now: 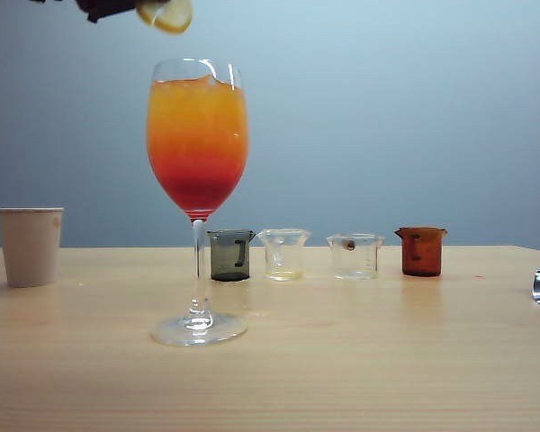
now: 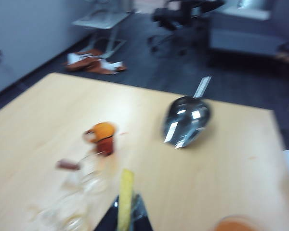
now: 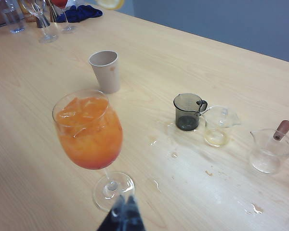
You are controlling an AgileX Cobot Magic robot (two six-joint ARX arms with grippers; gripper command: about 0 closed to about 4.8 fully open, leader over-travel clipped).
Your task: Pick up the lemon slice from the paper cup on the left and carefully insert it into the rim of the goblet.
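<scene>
The room (image 2: 149, 67) behind the bench had a dark floor, a pale blue-grey wall, a dark chair and a light stand, all blurred in the left wrist view. The bench (image 1: 387, 360) was a light wood surface, wet with small spills near the beakers. One goblet (image 1: 198, 198) stood upright on it, filled with ice and a drink graded from orange-yellow down to deep red. One paper cup (image 1: 31, 246) stood well apart from the goblet, at the left of the exterior view. Four small beakers stood in a row behind the goblet: one grey beaker (image 1: 229, 255), two clear beakers (image 1: 284, 253), and one brown beaker (image 1: 421, 251).

The left gripper (image 1: 148, 7) hung at the top edge of the exterior view, above the goblet's rim, its fingers (image 2: 135, 211) closed narrowly on the one lemon slice (image 1: 171, 13), held clear of the glass. The right gripper (image 3: 123, 216) was held well above the bench; its finger spacing could not be told.
</scene>
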